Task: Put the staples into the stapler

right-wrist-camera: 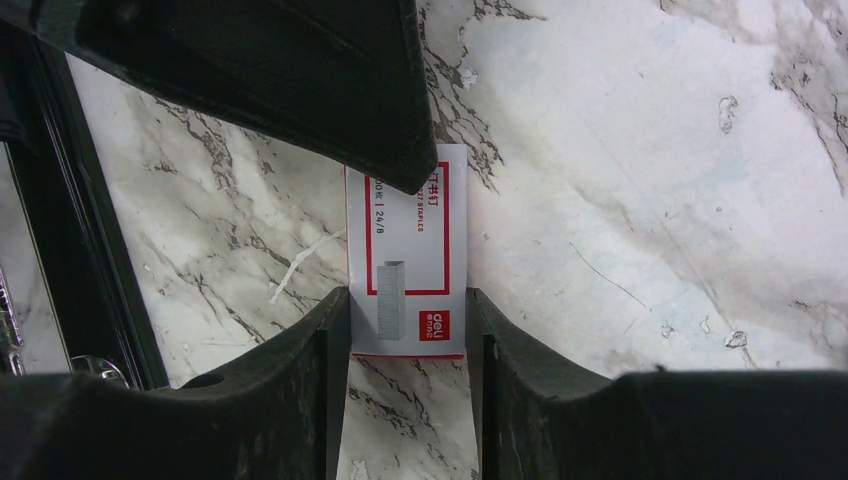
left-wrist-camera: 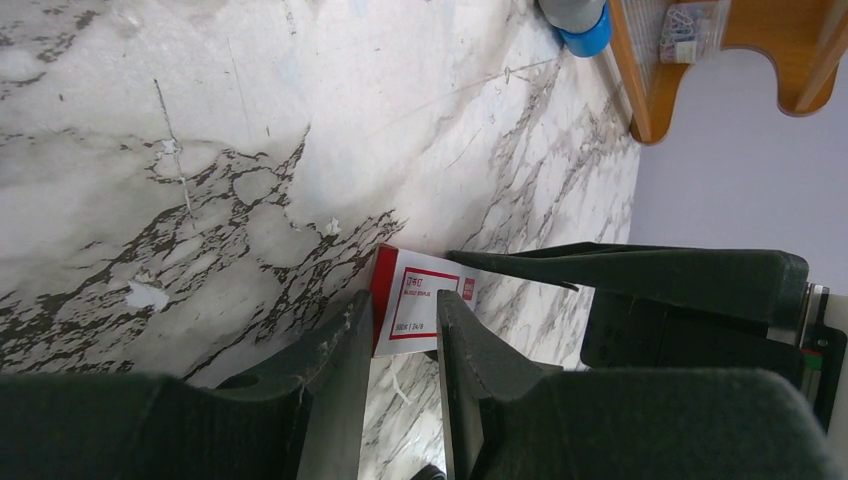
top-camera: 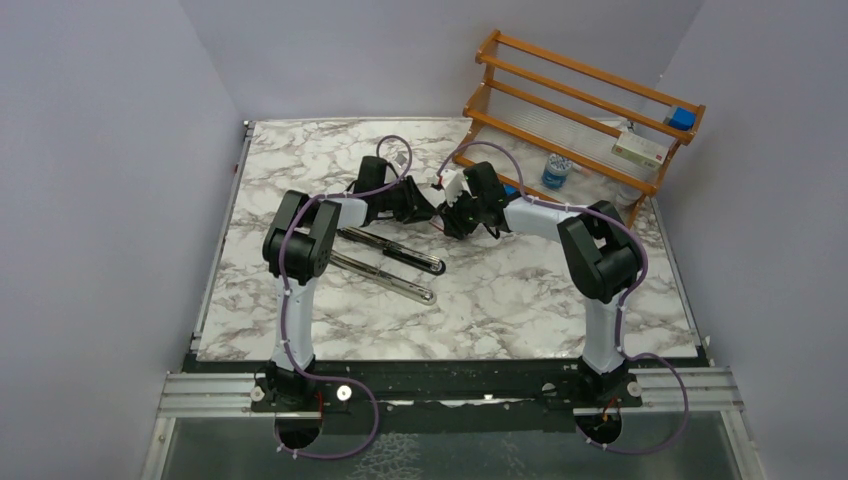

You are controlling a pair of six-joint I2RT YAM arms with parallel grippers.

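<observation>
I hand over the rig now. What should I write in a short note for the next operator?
Right gripper: shut on the staples box, at its long sides.
Left gripper: at the box's other end; grip unclear.
Stapler: lying open on the table, no gripper on it.
Done: stapler opened, box reached.
Left: open the box, put a strip into the channel, close the stapler.

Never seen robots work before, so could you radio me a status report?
Right end effector shut on staples box. Left end effector at the box's other end, grip unclear. Stapler lies open nearby, nothing blocking it.
</observation>
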